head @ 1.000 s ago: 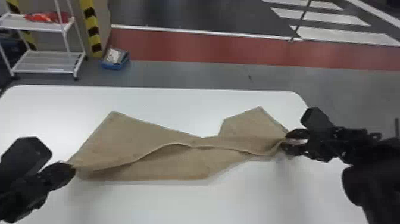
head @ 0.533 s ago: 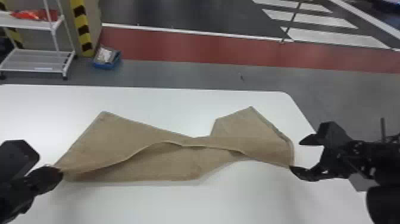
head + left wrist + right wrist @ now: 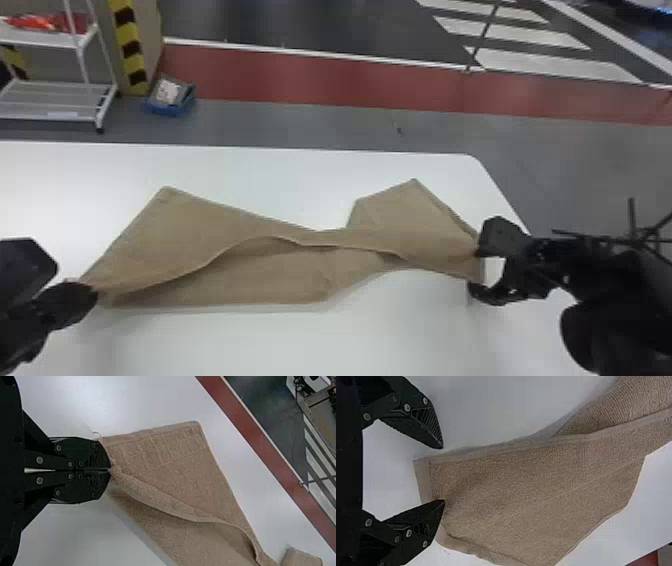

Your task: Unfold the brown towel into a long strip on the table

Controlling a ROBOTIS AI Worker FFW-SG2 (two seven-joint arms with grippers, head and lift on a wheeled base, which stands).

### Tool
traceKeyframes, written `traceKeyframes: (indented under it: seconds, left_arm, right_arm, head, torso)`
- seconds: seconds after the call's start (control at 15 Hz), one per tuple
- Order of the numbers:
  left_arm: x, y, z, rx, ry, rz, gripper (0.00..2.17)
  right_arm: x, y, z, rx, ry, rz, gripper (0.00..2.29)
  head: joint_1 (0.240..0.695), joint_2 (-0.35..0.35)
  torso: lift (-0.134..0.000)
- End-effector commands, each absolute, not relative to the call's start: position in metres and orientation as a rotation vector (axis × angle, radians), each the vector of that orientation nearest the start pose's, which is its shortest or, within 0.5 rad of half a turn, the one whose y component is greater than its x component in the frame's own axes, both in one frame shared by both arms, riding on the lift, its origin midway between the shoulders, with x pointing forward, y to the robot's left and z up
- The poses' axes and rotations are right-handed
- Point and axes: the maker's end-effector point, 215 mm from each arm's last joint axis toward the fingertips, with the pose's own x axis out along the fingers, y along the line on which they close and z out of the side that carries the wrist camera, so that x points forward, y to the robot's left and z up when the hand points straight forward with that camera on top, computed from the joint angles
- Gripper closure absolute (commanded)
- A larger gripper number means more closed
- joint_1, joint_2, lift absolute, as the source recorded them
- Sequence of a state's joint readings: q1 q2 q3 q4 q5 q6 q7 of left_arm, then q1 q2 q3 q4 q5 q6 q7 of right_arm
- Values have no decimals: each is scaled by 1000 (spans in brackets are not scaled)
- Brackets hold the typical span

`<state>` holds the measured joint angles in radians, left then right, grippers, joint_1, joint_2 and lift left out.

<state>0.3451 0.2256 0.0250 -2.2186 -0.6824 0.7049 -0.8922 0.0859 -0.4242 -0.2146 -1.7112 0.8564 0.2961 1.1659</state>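
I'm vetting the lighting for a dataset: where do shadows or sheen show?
Head view: faint soft shadow below the towel's near edge; left wrist view: a grey shadow band beside the towel, pale sheen on the table; right wrist view: soft shadow along one towel edge.

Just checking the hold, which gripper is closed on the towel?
The left gripper, shut on one end of the brown towel; the right gripper stands open at the other.

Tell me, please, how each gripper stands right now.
Left gripper: closed, holding one end of the towel.
Right gripper: open, at the other end.
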Motion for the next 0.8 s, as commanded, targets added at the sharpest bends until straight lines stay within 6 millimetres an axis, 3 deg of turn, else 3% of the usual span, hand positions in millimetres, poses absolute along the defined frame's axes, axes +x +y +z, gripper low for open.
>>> traceKeyframes:
  seconds: [0.0, 0.27, 0.4, 0.47, 0.53, 0.73]
  left_arm:
    - [419, 260, -418, 610, 663, -508, 1966]
    - [419, 264, -418, 613, 666, -505, 1966]
    - [420, 265, -417, 614, 665, -505, 1966]
    - [420, 265, -416, 615, 663, -505, 1966]
    - [420, 263, -415, 616, 660, -506, 1966]
    - [425, 266, -404, 616, 638, -493, 1970]
  right_arm:
    - [464, -424, -461, -934, 908, 618, 579]
    - [458, -424, -450, -885, 900, 651, 1555]
    - [452, -427, -438, -842, 874, 655, 1683]
    - [452, -430, -434, -826, 866, 648, 1895]
    - [451, -432, -428, -803, 850, 645, 1899]
    - [445, -424, -385, -658, 743, 662, 2017]
  head:
    - [695, -222]
    - [695, -203]
    - [695, -202]
    - [695, -203]
    - [695, -204]
    - [695, -212]
  torso:
    - [-123]
    - [-123]
    - [-123]
    - [-123]
    - [-123]
    - [-123]
